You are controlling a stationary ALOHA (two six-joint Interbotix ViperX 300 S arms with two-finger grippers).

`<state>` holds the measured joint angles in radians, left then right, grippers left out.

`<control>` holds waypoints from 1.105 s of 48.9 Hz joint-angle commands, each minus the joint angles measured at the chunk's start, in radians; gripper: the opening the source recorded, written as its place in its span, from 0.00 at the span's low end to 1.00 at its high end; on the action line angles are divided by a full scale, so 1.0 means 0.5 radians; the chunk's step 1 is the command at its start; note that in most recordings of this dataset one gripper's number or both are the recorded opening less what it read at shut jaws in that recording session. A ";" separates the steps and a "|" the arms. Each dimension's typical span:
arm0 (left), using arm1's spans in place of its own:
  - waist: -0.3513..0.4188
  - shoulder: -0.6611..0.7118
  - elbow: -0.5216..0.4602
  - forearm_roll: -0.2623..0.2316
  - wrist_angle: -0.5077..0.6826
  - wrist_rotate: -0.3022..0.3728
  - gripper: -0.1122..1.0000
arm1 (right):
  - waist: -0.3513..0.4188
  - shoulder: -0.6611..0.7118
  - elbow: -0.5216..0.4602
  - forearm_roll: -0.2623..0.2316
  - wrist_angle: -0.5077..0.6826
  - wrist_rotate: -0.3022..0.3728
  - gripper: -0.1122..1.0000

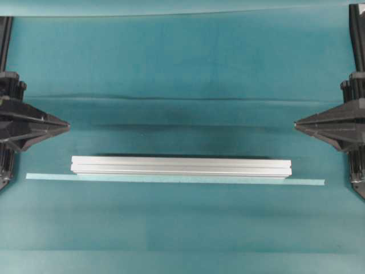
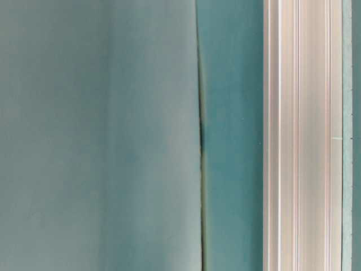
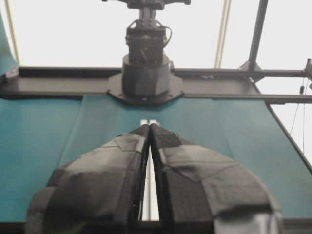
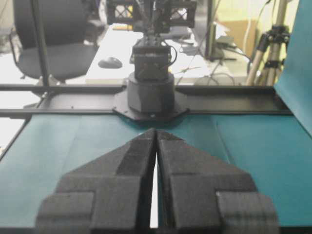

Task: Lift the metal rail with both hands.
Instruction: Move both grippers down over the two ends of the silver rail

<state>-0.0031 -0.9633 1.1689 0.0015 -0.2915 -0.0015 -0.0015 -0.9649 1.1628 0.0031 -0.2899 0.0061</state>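
overhead view: the metal rail (image 1: 181, 166) lies flat mid-tabletop (image 1: 171, 68), squared along a tape strip (image 1: 308, 182), while left claw (image 1: 67, 125) and right claw (image 1: 296, 122) wait pinched together, well apart from its ends.

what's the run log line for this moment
left gripper shut, off rail | right gripper shut, off rail | metal rail flat on table, untouched

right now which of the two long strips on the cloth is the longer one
The pale tape strip: flat and thin, it runs past both ends of the silver grooved rail lying against it.
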 commanded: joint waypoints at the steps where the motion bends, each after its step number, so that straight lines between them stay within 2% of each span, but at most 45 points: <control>1: 0.080 0.074 -0.169 0.028 0.098 -0.043 0.23 | -0.034 0.034 -0.018 0.012 -0.006 0.018 0.20; 5: 0.098 0.147 -0.307 0.031 0.249 -0.043 0.15 | -0.104 0.071 -0.074 0.193 0.080 0.055 0.16; 8: 0.098 0.218 -0.405 0.031 0.426 -0.037 0.09 | -0.181 0.104 -0.120 0.273 0.184 0.095 0.10; 16: 0.086 0.356 -0.543 0.031 0.770 -0.040 0.08 | -0.276 0.218 -0.304 0.276 0.601 0.147 0.10; 28: 0.077 0.568 -0.687 0.031 1.120 -0.037 0.08 | -0.282 0.488 -0.611 0.276 1.276 0.150 0.10; 36: 0.083 0.678 -0.755 0.031 1.350 -0.043 0.08 | -0.252 0.699 -0.831 0.276 1.559 0.144 0.10; 54: 0.098 0.945 -0.976 0.040 1.703 -0.040 0.08 | -0.184 1.190 -1.157 0.270 2.083 0.107 0.10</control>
<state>0.0430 -0.5093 0.7240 0.0184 0.5308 -0.0230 -0.0982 -0.4126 0.6274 0.1381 0.7118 0.0721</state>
